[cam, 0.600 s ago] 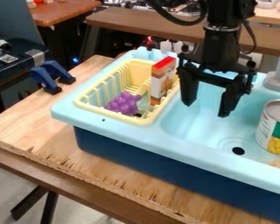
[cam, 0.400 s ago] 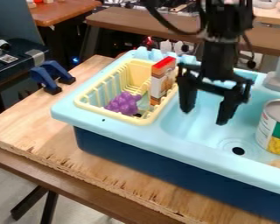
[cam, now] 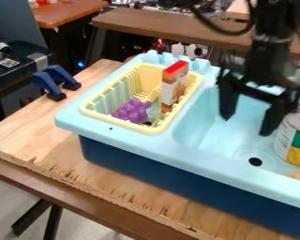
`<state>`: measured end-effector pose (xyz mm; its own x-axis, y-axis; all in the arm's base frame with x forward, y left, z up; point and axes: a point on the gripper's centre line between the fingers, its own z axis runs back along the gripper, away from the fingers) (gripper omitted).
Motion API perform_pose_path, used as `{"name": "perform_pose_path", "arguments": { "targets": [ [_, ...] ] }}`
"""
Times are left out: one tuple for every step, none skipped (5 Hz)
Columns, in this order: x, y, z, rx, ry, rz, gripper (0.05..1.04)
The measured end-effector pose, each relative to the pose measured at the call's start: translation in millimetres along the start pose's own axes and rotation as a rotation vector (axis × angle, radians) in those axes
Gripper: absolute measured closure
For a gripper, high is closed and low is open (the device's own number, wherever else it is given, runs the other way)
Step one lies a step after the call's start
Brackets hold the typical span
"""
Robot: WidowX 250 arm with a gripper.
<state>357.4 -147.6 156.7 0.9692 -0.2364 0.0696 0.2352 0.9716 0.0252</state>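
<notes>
The black gripper (cam: 246,125) hangs over the light blue sink basin (cam: 206,123), its two fingers spread apart with nothing between them. Just right of it, partly behind its right finger, a metal can (cam: 290,140) with a green and yellow label stands in the basin. Left of the gripper is a yellow dish rack (cam: 97,114) set in the sink unit. In the rack, a purple bunch of toy grapes (cam: 132,111) lies beside an upright brown and white box (cam: 173,88) with a red top.
The sink's drain hole (cam: 255,161) is below the gripper. A tan object (cam: 299,176) shows at the right edge. A blue clamp (cam: 55,81) grips the wooden table (cam: 27,136) at the upper left. A grey faucet part is at the far right.
The gripper has moved right, toward the can; it first dropped a little. The grapes, box, rack and can have stayed in place.
</notes>
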Motion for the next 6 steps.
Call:
{"name": "perform_pose_path", "arguments": {
  "targets": [
    [25.1, -24.4, 4.9, 0.031, 0.033, -0.009, 0.083],
    [49.4, -40.7, 9.9, 0.042, 0.025, -0.034, 0.083],
    [63.2, -45.8, -2.6, 0.044, 0.040, -0.044, 0.083],
    [63.8, -47.3, -9.9, 0.052, 0.058, -0.027, 0.083],
    [56.0, -47.7, -14.2, 0.058, 0.051, -0.016, 0.083],
    [50.1, -41.7, -13.7, 0.058, 0.046, -0.001, 0.083]
  ]
}}
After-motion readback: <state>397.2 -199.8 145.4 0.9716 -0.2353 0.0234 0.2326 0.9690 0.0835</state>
